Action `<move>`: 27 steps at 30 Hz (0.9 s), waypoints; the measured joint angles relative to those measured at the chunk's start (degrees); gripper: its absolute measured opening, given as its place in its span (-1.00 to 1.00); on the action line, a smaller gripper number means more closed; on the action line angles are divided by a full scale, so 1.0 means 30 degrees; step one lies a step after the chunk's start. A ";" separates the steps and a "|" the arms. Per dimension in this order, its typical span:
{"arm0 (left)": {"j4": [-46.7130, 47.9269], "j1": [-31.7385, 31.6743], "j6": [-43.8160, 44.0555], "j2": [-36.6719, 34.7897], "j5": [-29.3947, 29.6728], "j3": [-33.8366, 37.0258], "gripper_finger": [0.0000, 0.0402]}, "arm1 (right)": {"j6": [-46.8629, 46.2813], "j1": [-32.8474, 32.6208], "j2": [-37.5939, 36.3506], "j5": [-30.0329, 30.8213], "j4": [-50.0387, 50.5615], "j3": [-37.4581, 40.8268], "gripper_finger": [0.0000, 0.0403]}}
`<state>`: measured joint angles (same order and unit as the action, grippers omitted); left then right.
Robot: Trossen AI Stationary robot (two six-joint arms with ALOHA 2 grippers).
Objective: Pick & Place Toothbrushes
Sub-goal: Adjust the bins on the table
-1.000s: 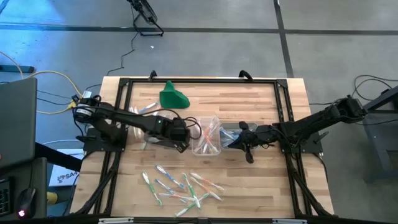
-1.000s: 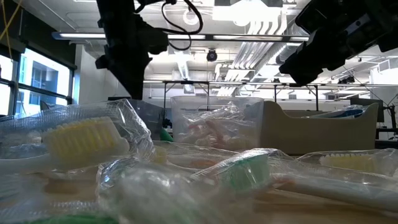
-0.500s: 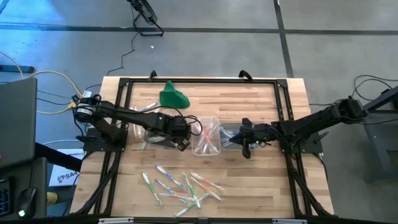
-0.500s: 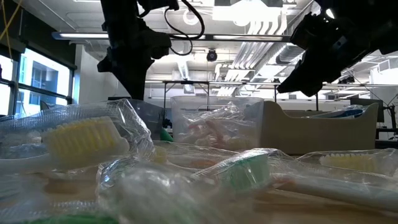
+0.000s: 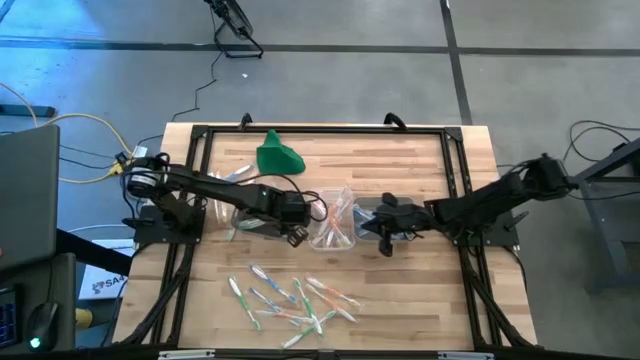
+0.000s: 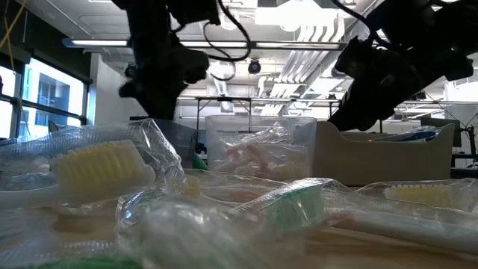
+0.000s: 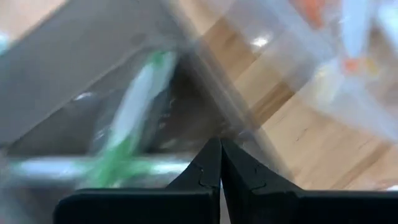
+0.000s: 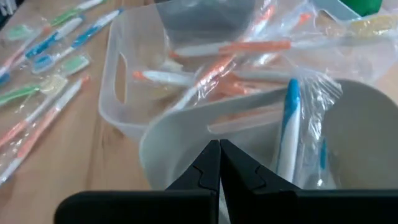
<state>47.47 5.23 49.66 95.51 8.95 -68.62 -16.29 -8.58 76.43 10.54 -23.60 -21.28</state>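
Note:
Several wrapped toothbrushes (image 5: 293, 300) lie loose on the wooden table near its front edge. One clear tub and two grey tubs stand in a row mid-table. The left tub (image 5: 243, 216) holds a green toothbrush (image 7: 134, 112), the middle tub (image 5: 333, 222) orange-pink ones (image 8: 217, 62), and the right tub (image 8: 186, 140) a blue one (image 8: 290, 127). My left gripper (image 5: 295, 226) is shut and empty, pointing steeply down at the left tub's right end (image 7: 221, 146). My right gripper (image 5: 376, 228) is shut and empty, slanting down over the right tub's rim (image 8: 219, 148). Whether either fingertip touches a tub I cannot tell.
A solid green lump (image 5: 278, 156) lies at the far side of the table, left of centre. A black frame (image 5: 325, 131) runs around the tabletop. Bare wood lies between the tubs and the loose pile.
My right gripper has sunk toward the right tub, tipped further down and shifted a little toward the table's left. My left gripper has sunk slightly over the left tub. Both have stayed shut. The tubs and toothbrushes have kept their places.

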 joint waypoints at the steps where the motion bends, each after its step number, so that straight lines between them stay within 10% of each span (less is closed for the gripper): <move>1: -0.0495 -0.0004 -0.0102 0.0134 -0.0267 -0.0019 -1.00 | 0.0004 0.0021 0.0075 0.0011 0.0001 -0.0072 -0.99; 27: -0.4875 -0.0311 -0.2045 0.1136 -0.0434 -0.0006 -1.00 | 0.0517 0.0029 0.1565 -0.0040 -0.0956 -0.0982 -0.99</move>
<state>32.85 4.30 43.53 98.92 7.65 -68.64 -14.74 -8.49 81.12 10.41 -26.47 -24.23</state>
